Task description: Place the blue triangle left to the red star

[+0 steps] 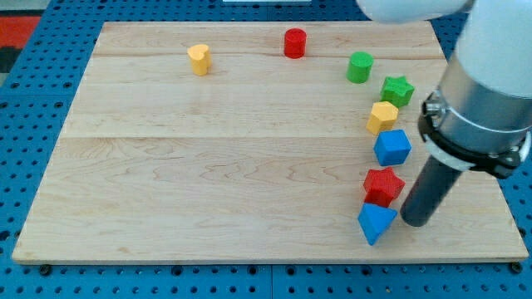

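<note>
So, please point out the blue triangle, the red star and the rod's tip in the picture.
blue triangle [376,223], camera view, middle of its top face.
red star [383,184], camera view, centre of its top face.
my tip [414,221], camera view, the rod's very lower end, just right of the blue triangle.

Arm enters from the view's top-right corner — white housing at the frame's top edge, partly cut off. Below it a pale grey cylindrical wrist section, approx. upright, ending in a black collar ring. Dark rod extends from the collar, slanting down and toward the view's left. My tip [413,223] sits low on the view's right side, at the rod's blunt lower end — appears at surface level, but contact can't be confirmed from this angle. Rod looks straight, no visible bend. Upper links of the arm are out of frame; their pose can't be told.
</note>
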### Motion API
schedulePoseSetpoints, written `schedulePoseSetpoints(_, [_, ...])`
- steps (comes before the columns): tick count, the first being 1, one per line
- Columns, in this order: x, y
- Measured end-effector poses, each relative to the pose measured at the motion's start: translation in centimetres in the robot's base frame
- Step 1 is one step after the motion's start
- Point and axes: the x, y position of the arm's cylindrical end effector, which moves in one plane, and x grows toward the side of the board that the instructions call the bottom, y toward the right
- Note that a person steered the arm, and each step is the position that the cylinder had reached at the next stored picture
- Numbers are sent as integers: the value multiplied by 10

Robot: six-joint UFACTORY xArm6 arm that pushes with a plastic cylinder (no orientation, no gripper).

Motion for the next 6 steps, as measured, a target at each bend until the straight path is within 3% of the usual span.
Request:
schedulePoseSetpoints(2, [35,-25])
schedulePoseSetpoints(4, [12,-70])
schedulePoseSetpoints(6, [-41,-12])
